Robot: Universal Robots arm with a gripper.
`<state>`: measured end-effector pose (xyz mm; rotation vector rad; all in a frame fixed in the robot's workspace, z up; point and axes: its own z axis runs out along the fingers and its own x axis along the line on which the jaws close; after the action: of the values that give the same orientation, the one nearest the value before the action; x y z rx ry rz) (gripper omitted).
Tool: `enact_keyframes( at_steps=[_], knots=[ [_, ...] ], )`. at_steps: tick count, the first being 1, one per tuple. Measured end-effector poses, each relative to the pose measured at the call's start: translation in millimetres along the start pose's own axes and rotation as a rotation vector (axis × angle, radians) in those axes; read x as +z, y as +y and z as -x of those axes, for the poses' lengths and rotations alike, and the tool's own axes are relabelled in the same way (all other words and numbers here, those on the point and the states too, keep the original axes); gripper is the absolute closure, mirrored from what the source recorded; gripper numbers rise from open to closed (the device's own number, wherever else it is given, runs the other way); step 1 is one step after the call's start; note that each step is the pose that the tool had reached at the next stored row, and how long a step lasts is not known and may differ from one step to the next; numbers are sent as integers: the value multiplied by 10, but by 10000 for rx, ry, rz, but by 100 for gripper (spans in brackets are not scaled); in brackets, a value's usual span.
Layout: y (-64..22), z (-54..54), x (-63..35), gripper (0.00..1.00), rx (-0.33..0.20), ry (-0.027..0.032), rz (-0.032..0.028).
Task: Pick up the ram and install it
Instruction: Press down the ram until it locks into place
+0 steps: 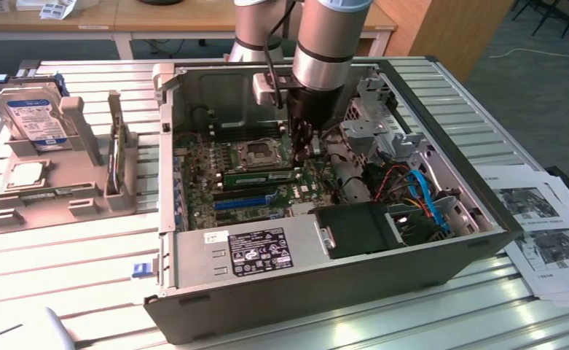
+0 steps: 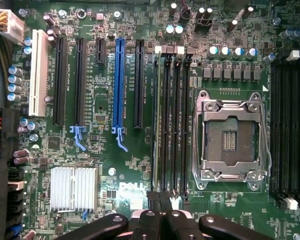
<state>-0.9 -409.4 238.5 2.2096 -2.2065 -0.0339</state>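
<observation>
Closed tool (image 2: pixel 160 200) fingertips together, directly above ram (image 2: pixel 157 120), seated upright in motherboard (image 2: pixel 105 165) slot.

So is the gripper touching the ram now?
Cannot tell. In the exterior view the gripper hangs over one end of the ram; the wrist view has its shut fingertips at that end, but neither shows plain contact or a gap.
</observation>
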Motion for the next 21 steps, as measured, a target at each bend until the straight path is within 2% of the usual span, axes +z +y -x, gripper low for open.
enact_keyframes(
  at_steps=[8,21],
  knots=[
    [24,0,0,90,-1,0,1],
    [298,1,8,90,0,-1,-72]
  ],
)
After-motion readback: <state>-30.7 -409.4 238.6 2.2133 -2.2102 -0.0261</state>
